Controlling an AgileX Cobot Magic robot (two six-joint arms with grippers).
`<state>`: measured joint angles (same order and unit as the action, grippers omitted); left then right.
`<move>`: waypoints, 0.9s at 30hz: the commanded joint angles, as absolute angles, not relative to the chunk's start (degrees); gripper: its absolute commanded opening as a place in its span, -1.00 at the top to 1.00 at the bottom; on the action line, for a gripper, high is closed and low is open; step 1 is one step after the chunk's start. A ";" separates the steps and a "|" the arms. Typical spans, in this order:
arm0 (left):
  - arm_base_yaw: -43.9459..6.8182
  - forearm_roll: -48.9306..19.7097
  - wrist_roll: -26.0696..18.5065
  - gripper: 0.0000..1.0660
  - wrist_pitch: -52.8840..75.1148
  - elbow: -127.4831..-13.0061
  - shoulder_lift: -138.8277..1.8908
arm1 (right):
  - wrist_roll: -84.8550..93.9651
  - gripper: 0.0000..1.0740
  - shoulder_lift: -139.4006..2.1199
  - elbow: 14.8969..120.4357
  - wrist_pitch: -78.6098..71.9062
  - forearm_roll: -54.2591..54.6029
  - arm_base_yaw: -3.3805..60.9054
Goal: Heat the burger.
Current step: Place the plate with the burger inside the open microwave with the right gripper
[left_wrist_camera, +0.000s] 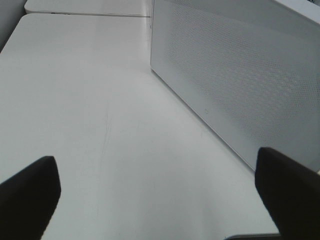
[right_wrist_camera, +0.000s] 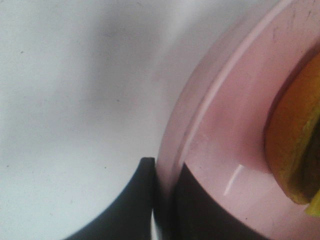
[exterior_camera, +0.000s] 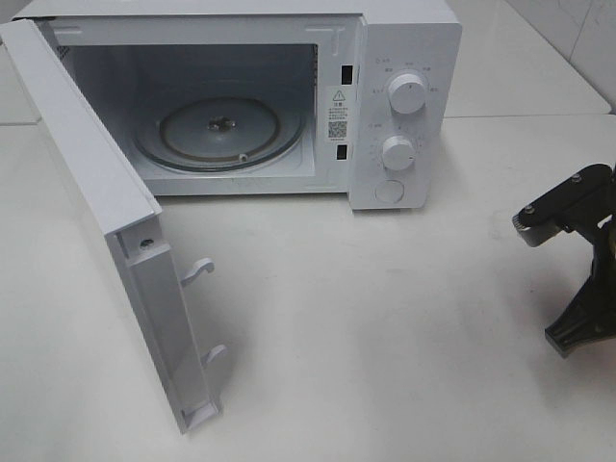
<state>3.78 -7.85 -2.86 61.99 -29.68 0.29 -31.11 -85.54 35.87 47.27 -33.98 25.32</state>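
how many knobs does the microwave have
2, both on the control panel right of the cavity: upper knob above lower knob. The flat disc below looks like a button.

Exterior high: looking down on microwave (exterior_camera: 423, 48) front. Left wrist: facing it low across table (left_wrist_camera: 90, 100). Right wrist: pressing close against plate (right_wrist_camera: 235, 115).

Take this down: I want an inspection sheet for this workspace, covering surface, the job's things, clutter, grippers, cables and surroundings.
Surface: white table, faint scuffs.
Job's things: burger on pink plate; microwave with door swung open, glass turntable empty.
Clutter: nothing seen.
Grippers: left gripper open, beside the door's outer face; right gripper shut on the plate's rim.
Cables: nothing seen.
Surroundings: second white tabletop behind.
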 commanded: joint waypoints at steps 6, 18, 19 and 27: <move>3.61 -8.08 -2.75 -0.83 61.36 -29.62 1.26 | -30.77 1.00 -78.67 32.66 53.34 -37.76 33.17; 3.61 -8.08 -2.75 -0.83 61.36 -29.62 1.26 | -26.70 1.00 -74.37 31.80 58.16 -38.04 48.59; 3.61 -8.08 -2.75 -0.83 61.36 -29.62 1.26 | -26.70 1.00 -74.37 31.80 58.16 -38.04 48.59; 3.61 -8.08 -2.75 -0.83 61.36 -29.62 1.26 | -22.92 1.00 -74.37 31.80 57.70 -38.10 57.12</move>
<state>3.78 -7.85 -2.86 61.99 -29.68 0.29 -24.18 -74.77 31.80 56.04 -34.49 55.75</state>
